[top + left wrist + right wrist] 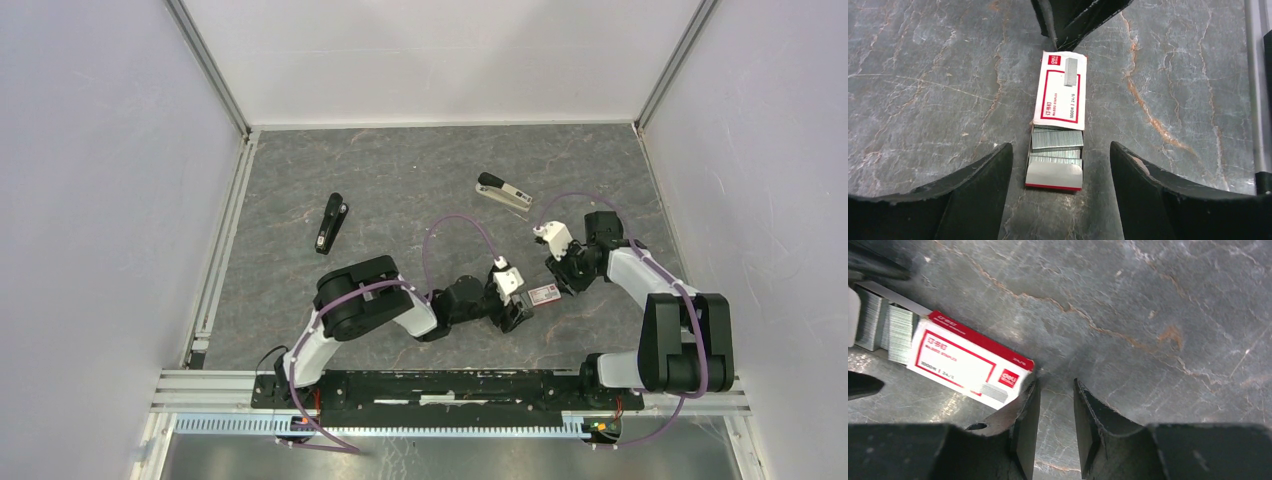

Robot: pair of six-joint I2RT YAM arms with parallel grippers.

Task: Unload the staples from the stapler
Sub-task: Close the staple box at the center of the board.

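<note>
The stapler (503, 193), with a black top and silver base, lies at the back of the table, right of centre, apart from both grippers. A red and white staple box (543, 293) lies between the grippers. In the left wrist view the box (1060, 90) has its tray pulled out, showing several staple strips (1056, 142). My left gripper (517, 315) is open, its jaws either side of the tray end (1060, 147). My right gripper (568, 280) is open by a narrow gap and empty (1055, 385). Its left finger (1023, 415) touches the closed end of the box (963, 362).
A slim black bar with pale marks (331, 222) lies at the back left of the grey marbled table (400, 180). White walls and metal rails (222, 250) bound the table. The right gripper's fingers (1073, 20) show beyond the box in the left wrist view.
</note>
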